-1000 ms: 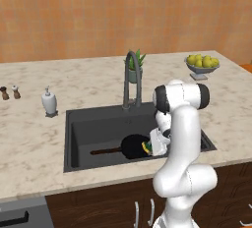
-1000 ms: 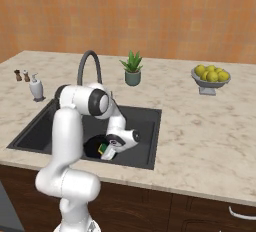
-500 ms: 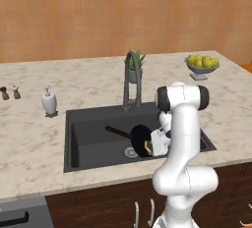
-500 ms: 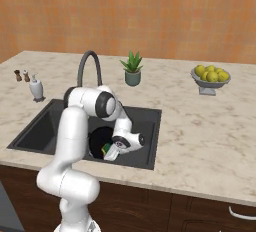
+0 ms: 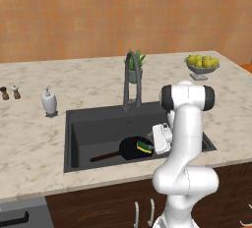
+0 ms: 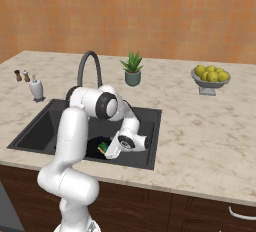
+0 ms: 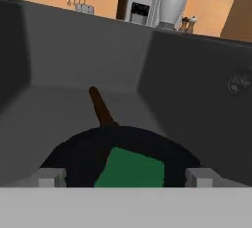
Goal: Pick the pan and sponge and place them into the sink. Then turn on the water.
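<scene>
Orange wall behind beige marbled counter

One pan, one sponge, one sink, one faucet, one soap bottle, two shakers, one plant, one fruit bowl

The beige marbled stone bench carries a dark grey rectangular sink, and in it lies a round black frying pan with a dark brown handle. On the pan sits a small yellow sponge with a green top. The tall arched faucet is dark grey, the pump soap bottle white, the bowl of fruit yellow-green, the potted plant green. The wall is orange and mottled.
</scene>
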Controlling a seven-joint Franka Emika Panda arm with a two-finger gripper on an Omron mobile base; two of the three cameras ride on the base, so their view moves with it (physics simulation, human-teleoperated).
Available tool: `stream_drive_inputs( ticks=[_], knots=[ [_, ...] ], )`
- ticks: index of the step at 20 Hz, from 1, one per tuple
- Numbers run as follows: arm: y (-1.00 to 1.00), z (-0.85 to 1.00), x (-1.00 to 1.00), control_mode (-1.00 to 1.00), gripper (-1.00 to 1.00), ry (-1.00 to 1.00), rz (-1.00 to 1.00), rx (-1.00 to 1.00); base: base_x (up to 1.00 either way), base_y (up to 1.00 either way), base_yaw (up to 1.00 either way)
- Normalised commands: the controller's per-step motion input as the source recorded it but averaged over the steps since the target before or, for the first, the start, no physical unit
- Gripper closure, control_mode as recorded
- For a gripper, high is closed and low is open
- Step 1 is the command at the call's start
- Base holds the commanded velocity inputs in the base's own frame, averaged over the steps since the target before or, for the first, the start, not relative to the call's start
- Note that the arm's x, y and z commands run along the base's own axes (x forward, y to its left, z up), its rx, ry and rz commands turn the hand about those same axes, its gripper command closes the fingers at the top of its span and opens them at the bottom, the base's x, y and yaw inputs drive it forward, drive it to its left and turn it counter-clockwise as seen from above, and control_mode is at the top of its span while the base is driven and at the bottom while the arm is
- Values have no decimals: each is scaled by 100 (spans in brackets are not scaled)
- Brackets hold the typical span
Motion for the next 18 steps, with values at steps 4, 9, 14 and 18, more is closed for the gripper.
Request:
stream_drive_inputs(
  ticks=[4, 9, 14, 18],
  knots=[
    [1, 94, 0, -100, -100, -4, 0, 6, 0, 0, 0],
    [27, 100, -3, -100, -100, 0, 0, -15, 0, 0, 0],
    [4, 97, -35, -100, -100, -1, 0, -18, 0, 0, 0],
    [-30, 62, -56, -100, -100, -12, 0, 9, 0, 0, 0]
  ],
)
